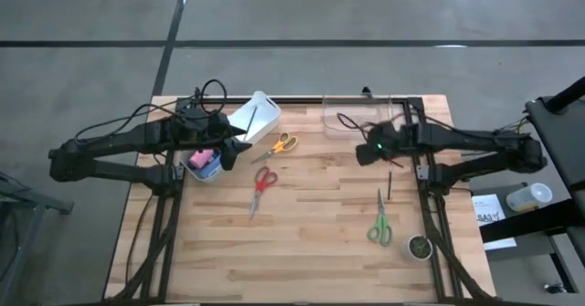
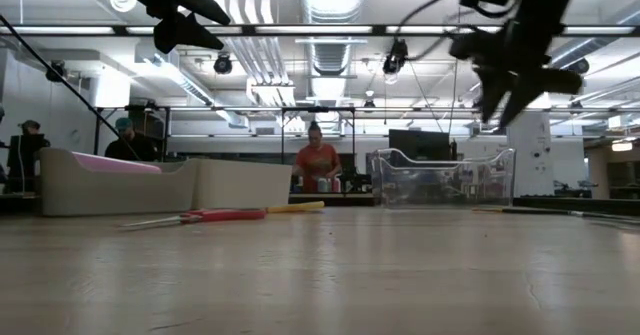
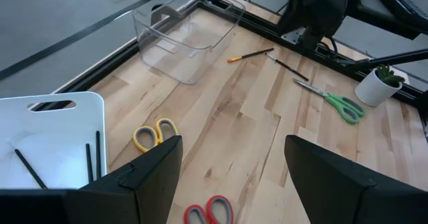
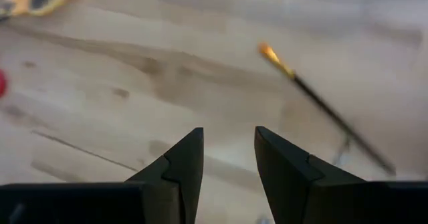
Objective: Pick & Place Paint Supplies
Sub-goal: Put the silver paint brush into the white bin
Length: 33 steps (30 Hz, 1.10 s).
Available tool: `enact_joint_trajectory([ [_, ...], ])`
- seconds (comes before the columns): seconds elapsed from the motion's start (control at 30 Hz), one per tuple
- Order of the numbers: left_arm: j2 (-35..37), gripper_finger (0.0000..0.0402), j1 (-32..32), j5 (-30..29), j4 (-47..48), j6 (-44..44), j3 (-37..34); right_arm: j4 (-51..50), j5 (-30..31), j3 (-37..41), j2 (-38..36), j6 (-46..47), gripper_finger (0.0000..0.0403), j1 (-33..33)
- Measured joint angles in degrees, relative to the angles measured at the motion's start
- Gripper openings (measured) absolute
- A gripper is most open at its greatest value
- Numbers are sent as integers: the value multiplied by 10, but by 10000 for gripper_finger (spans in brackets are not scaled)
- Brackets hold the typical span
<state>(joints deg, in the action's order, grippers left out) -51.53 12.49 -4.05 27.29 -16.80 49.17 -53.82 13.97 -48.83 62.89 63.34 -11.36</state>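
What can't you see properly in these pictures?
- White bin: high view, the left gripper and its arm cover most of its contents.
- Paintbrush: right wrist view, blurred.
- Right gripper: its fingers stand apart, nothing between them.
- Potted plant: left wrist view, too small for detail.

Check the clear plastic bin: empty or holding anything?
Empty: the left wrist view shows the clear bin with nothing inside; a paintbrush lies outside it.

The open left end effector hangs to the left of yellow scissors beside a white bin.
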Motion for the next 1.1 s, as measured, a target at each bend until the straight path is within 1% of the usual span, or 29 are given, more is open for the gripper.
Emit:
enact_joint_trajectory([
  [0.1, 0, 271, 0, 0, 0, 0, 0, -4, -1, 52, -29, 84, 132, 25],
  [0.2, 0, 271, 0, 0, 0, 0, 0, -4, -5, 88, -44, 143, 132, 49],
  [0.33, 0, 271, 0, 0, 0, 0, 0, -19, -7, 112, -46, 193, 132, 77],
  [0.47, 0, 271, 0, 0, 0, 0, 0, -70, -34, 125, -32, 246, 132, 98],
  [0.73, 0, 271, 0, 0, 0, 0, 0, -69, -40, 146, -12, 284, 132, 131],
  [0.97, 0, 271, 0, 0, 0, 0, 0, -43, -40, 160, 24, 287, 132, 131],
  [1.1, 0, 271, 0, 0, 0, 0, 0, -18, -51, 175, 47, 288, 132, 133],
])
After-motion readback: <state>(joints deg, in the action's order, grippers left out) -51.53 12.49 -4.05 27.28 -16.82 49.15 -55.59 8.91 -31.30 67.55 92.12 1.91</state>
